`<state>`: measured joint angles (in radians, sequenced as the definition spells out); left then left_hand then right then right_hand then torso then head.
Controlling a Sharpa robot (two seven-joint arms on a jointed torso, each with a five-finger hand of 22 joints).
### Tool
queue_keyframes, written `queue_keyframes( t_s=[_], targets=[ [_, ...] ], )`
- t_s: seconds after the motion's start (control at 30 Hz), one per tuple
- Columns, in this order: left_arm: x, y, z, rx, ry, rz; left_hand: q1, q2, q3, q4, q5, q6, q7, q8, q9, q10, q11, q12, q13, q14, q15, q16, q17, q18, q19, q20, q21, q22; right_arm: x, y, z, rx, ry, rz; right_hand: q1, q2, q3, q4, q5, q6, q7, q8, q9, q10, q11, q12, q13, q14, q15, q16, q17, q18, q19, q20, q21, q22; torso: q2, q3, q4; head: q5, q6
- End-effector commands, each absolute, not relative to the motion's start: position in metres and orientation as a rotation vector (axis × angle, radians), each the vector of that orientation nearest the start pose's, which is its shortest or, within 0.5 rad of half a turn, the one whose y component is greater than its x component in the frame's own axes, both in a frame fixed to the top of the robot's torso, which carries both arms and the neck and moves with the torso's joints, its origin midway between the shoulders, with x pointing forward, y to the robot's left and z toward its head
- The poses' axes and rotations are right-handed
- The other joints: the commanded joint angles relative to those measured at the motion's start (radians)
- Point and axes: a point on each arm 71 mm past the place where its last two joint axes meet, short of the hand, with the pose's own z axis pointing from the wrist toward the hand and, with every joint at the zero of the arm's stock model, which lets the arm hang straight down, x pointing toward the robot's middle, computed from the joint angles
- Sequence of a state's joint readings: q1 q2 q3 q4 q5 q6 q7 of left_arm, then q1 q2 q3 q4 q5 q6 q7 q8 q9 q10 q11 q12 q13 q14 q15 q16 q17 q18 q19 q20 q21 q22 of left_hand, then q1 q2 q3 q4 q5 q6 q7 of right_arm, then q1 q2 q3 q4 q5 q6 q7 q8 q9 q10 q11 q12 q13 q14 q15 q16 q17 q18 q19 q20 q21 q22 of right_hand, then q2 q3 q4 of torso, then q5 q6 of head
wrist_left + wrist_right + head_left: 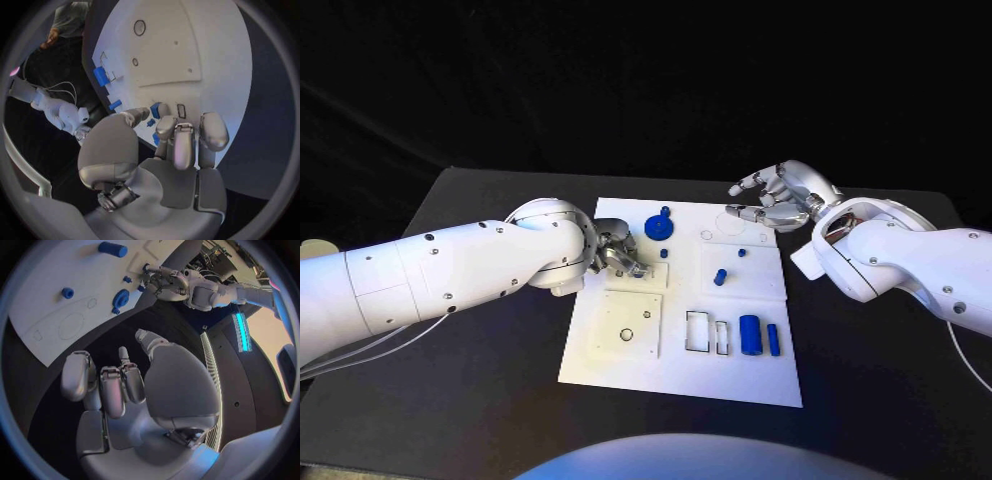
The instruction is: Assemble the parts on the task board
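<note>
White task board [625,372] — left hand [620,252] curled on it, grasp unclear; right hand [776,198] spread, empty.

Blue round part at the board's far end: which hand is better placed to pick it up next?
Left, probably. The left hand sits over the task board just beside the blue round part. The right hand hovers open past the board's far right corner.

left hand [620,252] covering task board [733,375] recess
</note>
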<state>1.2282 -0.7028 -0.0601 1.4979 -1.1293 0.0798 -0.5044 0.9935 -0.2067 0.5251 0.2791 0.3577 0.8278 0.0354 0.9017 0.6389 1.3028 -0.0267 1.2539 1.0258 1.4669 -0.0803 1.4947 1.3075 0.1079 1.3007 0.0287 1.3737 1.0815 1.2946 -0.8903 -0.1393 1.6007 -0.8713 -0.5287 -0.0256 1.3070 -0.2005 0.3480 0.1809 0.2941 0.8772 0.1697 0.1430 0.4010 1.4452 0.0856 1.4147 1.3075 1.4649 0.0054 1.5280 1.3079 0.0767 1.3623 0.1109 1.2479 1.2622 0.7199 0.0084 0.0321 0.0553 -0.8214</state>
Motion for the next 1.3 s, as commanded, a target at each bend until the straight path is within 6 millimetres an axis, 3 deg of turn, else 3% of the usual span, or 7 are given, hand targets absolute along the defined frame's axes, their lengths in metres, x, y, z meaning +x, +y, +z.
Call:
queue_keyframes(
  t_s=[0.03,0.33,0.67,1.03,1.13,1.3],
  targets=[
    [0.478,0.152,-0.218,-0.050,2.279,-0.499,0.006,-0.006,-0.010,0.003,-0.006,0.003,0.006,-0.004,-0.001,-0.006,0.000,0.005,0.000,0.066,-0.003,0.002,0.121,-0.012,0.007,0.000,-0.004,0.000,0.479,-0.214,-0.167,0.388,1.622,0.903,-0.010,0.001,0.002,0.007,0.003,-0.004,-0.001,0.005,-0.001,-0.007,-0.003,-0.005,0.091,0.076,0.003,-0.004,0.143,0.013,-0.008,0.002,-0.006,-0.002,0.000,0.0000,0.0000,-0.001,0.003],
    [0.477,0.159,-0.208,-0.072,2.261,-0.518,0.005,-0.010,-0.033,0.010,-0.006,0.002,0.008,-0.006,-0.003,-0.012,0.001,-0.001,-0.010,0.065,-0.002,0.001,0.120,-0.010,0.002,0.001,-0.008,-0.009,0.480,-0.215,-0.168,0.389,1.626,0.898,-0.015,0.001,0.000,0.012,0.003,-0.005,-0.001,0.006,-0.002,-0.007,-0.003,-0.004,0.091,0.076,0.003,-0.004,0.144,0.013,-0.008,0.002,-0.006,-0.002,-0.002,0.0009,0.0009,-0.002,0.009],
    [0.483,0.171,-0.185,-0.098,2.222,-0.532,0.003,-0.009,-0.043,0.012,-0.005,-0.001,0.009,-0.008,-0.003,-0.018,0.002,-0.008,-0.020,0.065,-0.002,0.001,0.119,-0.008,-0.004,0.001,-0.013,-0.020,0.481,-0.217,-0.169,0.399,1.630,0.893,-0.015,0.001,0.000,0.012,0.003,-0.005,-0.001,0.006,-0.002,-0.007,-0.003,-0.004,0.091,0.076,0.003,-0.004,0.144,0.013,-0.008,0.002,-0.006,-0.002,0.000,0.0010,0.0007,-0.003,0.025],
    [0.508,0.186,-0.177,-0.127,2.212,-0.465,0.017,0.005,-0.068,0.011,-0.001,-0.026,0.019,-0.032,-0.015,-0.042,0.011,-0.026,-0.047,0.063,0.005,-0.003,0.113,-0.004,-0.019,0.005,-0.026,-0.042,0.481,-0.218,-0.170,0.400,1.630,0.892,-0.017,0.002,0.000,0.015,0.003,-0.005,-0.001,0.007,-0.002,-0.007,-0.004,-0.004,0.091,0.076,0.003,-0.004,0.144,0.012,-0.007,0.002,-0.006,-0.002,0.001,-0.0002,0.0008,0.002,0.031],
    [0.515,0.188,-0.178,-0.112,2.204,-0.426,0.025,0.014,-0.074,0.011,0.002,-0.032,0.024,-0.039,-0.019,-0.055,0.015,-0.037,-0.062,0.059,0.009,-0.009,0.103,0.000,-0.034,0.008,-0.038,-0.067,0.481,-0.218,-0.170,0.399,1.631,0.892,-0.017,0.002,0.000,0.015,0.003,-0.005,-0.001,0.007,-0.002,-0.007,-0.004,-0.004,0.091,0.076,0.003,-0.004,0.144,0.012,-0.007,0.002,-0.006,-0.002,0.003,-0.0021,0.0013,0.004,0.034],
    [0.524,0.192,-0.181,-0.104,2.218,-0.384,0.028,0.016,-0.080,0.012,0.002,-0.036,0.027,-0.043,-0.021,-0.064,0.018,-0.043,-0.071,0.056,0.012,-0.012,0.097,0.003,-0.043,0.010,-0.046,-0.081,0.481,-0.217,-0.170,0.399,1.631,0.893,-0.017,0.002,0.000,0.015,0.003,-0.005,-0.001,0.007,-0.002,-0.007,-0.004,-0.004,0.091,0.076,0.003,-0.004,0.144,0.012,-0.007,0.002,-0.006,-0.002,0.002,-0.0004,0.0005,0.007,0.035]
  ],
)
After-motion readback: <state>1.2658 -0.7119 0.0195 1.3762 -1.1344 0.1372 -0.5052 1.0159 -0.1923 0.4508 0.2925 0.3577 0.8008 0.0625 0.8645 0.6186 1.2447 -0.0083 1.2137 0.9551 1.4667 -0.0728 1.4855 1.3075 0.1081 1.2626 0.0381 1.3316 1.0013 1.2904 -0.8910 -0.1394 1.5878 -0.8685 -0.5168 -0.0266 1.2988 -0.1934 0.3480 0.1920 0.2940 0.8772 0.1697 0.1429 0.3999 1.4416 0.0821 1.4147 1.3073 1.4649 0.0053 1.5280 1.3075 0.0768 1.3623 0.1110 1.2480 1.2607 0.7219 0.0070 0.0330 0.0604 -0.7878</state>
